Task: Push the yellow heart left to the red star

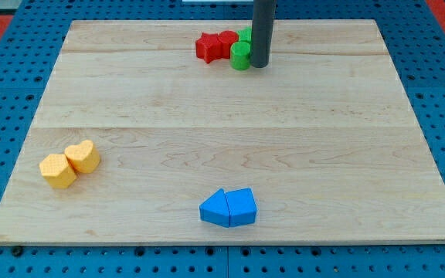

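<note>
A pale wooden board (222,147) rests on a blue perforated surface (6,77).

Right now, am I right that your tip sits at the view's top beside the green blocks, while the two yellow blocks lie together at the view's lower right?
Not quite: the camera view shows the two yellow blocks, the yellow heart and its yellow neighbour, together at the view's lower left, not lower right. The rest holds: my tip is at the view's top beside the green blocks.
</note>
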Robot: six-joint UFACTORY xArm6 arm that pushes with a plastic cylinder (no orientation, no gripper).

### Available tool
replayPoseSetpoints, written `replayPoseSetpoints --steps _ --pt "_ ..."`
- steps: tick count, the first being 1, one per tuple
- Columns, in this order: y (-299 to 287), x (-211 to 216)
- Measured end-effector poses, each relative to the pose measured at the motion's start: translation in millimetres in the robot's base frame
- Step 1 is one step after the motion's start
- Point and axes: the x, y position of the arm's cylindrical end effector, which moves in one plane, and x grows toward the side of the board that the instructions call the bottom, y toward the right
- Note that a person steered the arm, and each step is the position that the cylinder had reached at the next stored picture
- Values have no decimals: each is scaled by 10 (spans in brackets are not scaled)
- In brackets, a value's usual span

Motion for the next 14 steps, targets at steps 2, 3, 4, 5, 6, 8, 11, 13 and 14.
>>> replayPoseSetpoints --steps 2,3,4,5,6,8,11,13,14 --pt "48 783" --pt "159 1325" --pt "18 1906" --pt "-289 2216" --pt "-894 2340" --pt "-2020 2778" --pt "-2648 2118" --pt "-2416 1385" --pt "-2189 1059"
